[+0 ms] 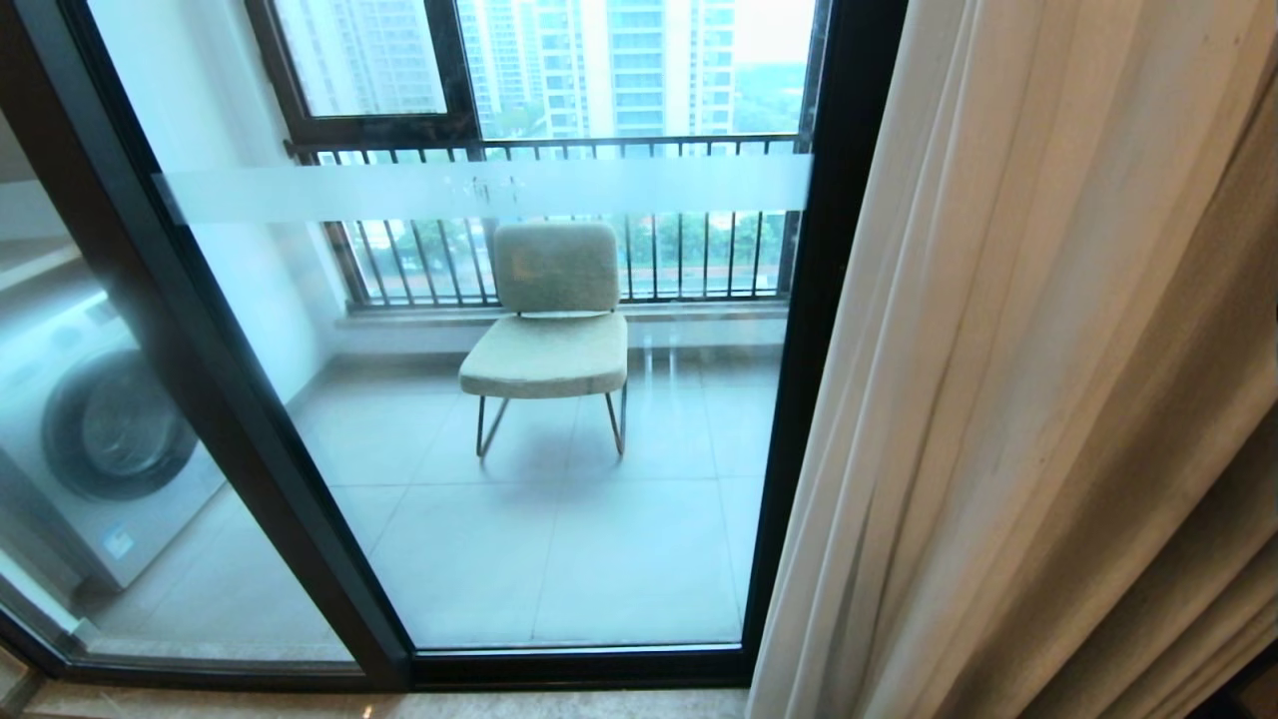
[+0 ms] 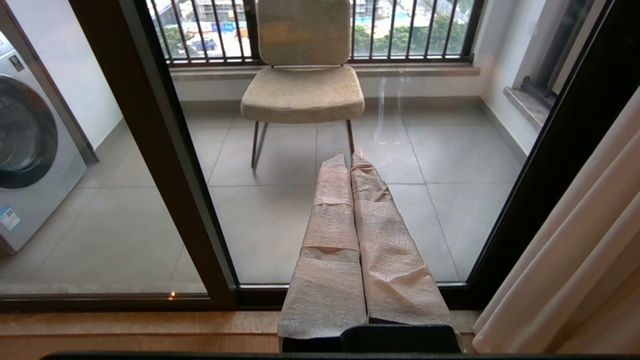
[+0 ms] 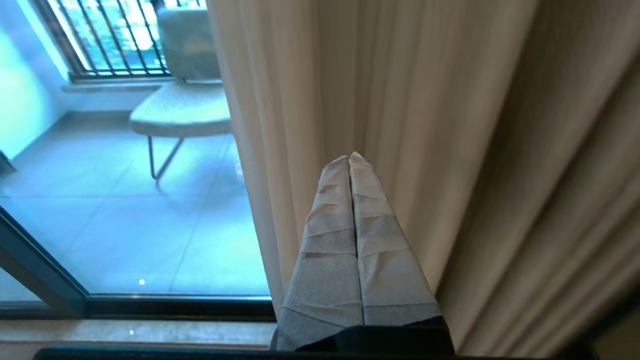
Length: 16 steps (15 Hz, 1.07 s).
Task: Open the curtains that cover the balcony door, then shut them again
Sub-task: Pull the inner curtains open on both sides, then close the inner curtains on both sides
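Curtains (image 1: 1038, 399) are gathered at the right side of the balcony door (image 1: 499, 419); the glass panels stand uncovered, with the chair (image 1: 547, 330) and washing machine (image 1: 90, 439) visible beyond. Judgement: opening stage appears complete, closing not yet done.

Right hand (image 3: 350, 159): padded fingers pressed fully together, tips short of a white sheer fold ahead of them, the grey-beige drape just beside. No fabric is visibly pinched between them; the hand appears empty.

Left hand (image 2: 349, 157): fingers shut together, holding nothing, pointed at the glass with the curtains well off to its side.

Risks: a shut hand can only push, so the sheer may slide off the fingertips. Catching only the thin layer would leave the heavy drape behind and the door partly uncovered
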Motion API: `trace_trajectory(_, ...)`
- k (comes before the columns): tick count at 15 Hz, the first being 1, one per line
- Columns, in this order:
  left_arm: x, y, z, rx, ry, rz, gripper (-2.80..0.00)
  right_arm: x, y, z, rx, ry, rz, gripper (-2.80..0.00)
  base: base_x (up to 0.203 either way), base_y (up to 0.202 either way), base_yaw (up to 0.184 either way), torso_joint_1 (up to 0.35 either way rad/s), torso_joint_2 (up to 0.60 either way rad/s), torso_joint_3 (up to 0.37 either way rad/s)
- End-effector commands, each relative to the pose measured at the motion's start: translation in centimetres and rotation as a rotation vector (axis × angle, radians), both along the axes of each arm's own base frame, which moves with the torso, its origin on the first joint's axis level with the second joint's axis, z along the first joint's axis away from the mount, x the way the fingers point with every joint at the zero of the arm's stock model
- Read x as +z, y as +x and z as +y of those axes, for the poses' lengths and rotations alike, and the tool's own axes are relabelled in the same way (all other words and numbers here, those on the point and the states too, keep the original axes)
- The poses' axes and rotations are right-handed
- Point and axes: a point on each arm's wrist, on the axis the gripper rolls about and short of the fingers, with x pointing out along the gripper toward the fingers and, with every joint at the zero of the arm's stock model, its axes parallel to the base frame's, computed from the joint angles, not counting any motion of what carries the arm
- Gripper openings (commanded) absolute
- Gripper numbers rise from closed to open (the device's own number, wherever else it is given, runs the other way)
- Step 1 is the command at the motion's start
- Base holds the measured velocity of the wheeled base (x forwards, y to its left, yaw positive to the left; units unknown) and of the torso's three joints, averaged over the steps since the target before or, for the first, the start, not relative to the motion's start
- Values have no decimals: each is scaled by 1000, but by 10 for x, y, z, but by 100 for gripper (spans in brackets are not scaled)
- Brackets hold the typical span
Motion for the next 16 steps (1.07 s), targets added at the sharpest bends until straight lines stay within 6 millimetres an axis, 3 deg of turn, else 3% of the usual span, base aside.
trace_trajectory(1, 0, 0, 0, 0, 0, -1, -280, -35, -20, 1, -20, -5, -37, -280, 0, 0, 0, 0, 0, 0)
trace_trajectory(5, 0, 0, 0, 0, 0, -1, -280, -63, -25, 1, 54, -15, 52, -280, 0, 0, 0, 0, 0, 0)
trace_trajectory(9, 0, 0, 0, 0, 0, -1, -280, -82, -41, -1, -30, -33, 52, -280, 0, 0, 0, 0, 0, 0)
trace_trajectory(16, 0, 0, 0, 0, 0, -1, -280, -86, -46, -1, -48, -32, 19, -280, 0, 0, 0, 0, 0, 0)
